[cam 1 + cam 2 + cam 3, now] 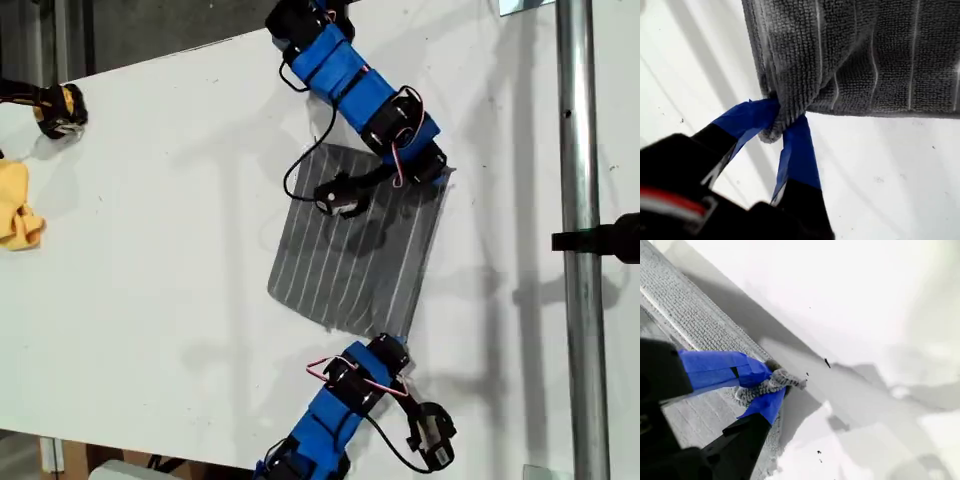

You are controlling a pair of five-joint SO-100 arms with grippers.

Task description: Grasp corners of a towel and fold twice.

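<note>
A: Towel (350,260) is held above the white table (170,220), centre-right of the exterior view. Handling?

B: Thin, limp, light; it will drape, so grip at the corners. My first gripper (777,125) pinches one tip; my second gripper (765,385) has its jaws clamped on another.

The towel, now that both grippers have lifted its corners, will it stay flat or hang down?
Probably it sags: the towel looks thin, and its corner already bunches between the pads of my first gripper. The looped weave looks grippy, so slipping seems unlikely, though my second gripper holds only the tip. It likely weighs little.
</note>
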